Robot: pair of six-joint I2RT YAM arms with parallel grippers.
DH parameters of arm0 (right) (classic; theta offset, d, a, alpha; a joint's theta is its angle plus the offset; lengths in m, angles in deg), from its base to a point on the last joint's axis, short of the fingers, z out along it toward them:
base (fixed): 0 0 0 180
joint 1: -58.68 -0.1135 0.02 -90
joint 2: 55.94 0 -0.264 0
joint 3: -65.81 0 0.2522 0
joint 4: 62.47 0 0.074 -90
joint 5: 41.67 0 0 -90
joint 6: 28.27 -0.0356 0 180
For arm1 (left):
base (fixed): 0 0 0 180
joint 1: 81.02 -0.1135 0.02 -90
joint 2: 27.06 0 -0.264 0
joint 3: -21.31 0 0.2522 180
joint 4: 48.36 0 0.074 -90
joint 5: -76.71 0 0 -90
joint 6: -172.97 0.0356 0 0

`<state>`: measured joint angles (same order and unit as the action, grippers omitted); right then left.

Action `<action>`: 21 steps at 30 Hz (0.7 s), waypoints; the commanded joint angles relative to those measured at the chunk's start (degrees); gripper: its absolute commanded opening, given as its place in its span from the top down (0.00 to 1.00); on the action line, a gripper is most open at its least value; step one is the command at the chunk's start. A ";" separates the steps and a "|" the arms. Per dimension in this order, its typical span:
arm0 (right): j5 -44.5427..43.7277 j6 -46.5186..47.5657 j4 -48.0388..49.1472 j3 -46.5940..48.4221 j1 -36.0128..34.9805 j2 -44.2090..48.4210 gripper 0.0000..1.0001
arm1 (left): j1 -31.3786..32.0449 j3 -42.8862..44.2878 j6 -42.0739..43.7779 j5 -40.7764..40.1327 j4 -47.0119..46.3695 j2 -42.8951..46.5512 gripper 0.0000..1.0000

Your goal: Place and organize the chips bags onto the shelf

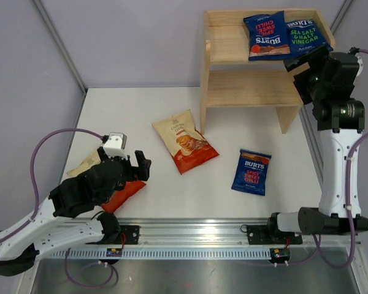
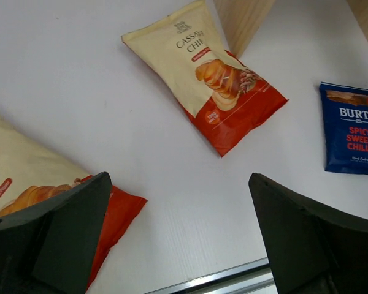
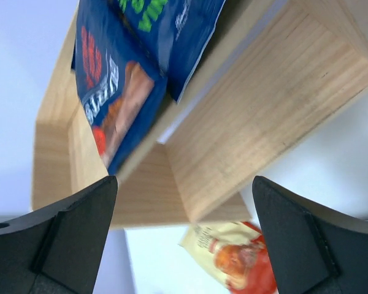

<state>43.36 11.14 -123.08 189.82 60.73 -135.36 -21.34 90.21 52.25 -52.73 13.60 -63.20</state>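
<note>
Wooden shelf [image 1: 251, 86] at table's 1 o'clock: top tier holds two Burts bags side by side, chilli bag [image 1: 267, 35] and vinegar bag [image 1: 306, 33]. Right gripper [image 3: 184, 184] jaws spread, empty, below them. Left gripper [image 2: 179, 179] jaws spread, empty; near cassava bag [image 2: 24, 177] at 9 o'clock, far cassava bag [image 2: 202, 73] at 12, loose Burts bag [image 2: 351, 128] at 2.

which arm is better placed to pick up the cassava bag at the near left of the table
Left. The left gripper, open, hangs partly over that cassava bag; the right gripper, open and empty, is far off at the shelf.
</note>
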 commanded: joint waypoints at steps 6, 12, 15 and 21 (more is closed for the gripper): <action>15.86 24.03 3.27 -22.08 -0.02 18.23 0.01 | 0.17 -0.64 -1.18 13.24 -14.09 -7.62 0.01; 14.48 22.38 4.75 -43.18 -0.02 29.57 0.01 | 0.17 -2.75 -0.92 21.66 -24.90 -14.29 0.01; 8.06 17.39 3.26 -50.65 -0.11 35.89 0.00 | 0.09 -2.23 -0.83 26.24 -29.65 -20.16 0.01; 11.82 11.84 2.73 -63.23 -0.02 50.38 0.01 | -0.09 1.90 -0.04 34.25 -38.88 -37.46 0.01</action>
<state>54.31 27.08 -121.64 128.73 60.68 -90.70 -21.34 88.79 51.46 -25.48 -16.84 -93.89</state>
